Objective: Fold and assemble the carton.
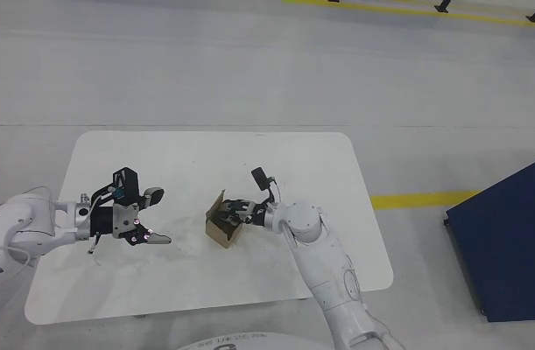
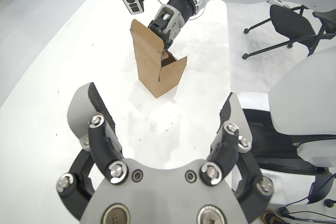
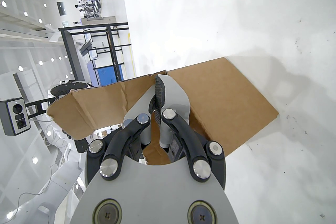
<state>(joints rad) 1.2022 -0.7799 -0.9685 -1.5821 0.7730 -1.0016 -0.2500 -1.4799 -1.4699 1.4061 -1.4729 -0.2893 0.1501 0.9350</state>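
Carton position: the carton (image 2: 157,75) stands on the white table (image 1: 293,166), near its middle.
Carton long axis: roughly upright, base on the table top.
Carton open end: points up; one tall flap rises above the opening, and a shorter flap stands at the opposite side.
Carton surface: plain brown cardboard on the faces in view, with creases near the flap edges.
Right gripper: the right gripper (image 3: 158,93) is at the carton's upper rim, fingers pressed together on a cardboard edge beside the tall flap, one finger inside the opening and one outside.
Left gripper: the left gripper (image 1: 158,216) sits above the table on the robot's left side, fingers spread wide with nothing between them.
Carton relative to left gripper: well apart, in line with the gap between the spread fingers.
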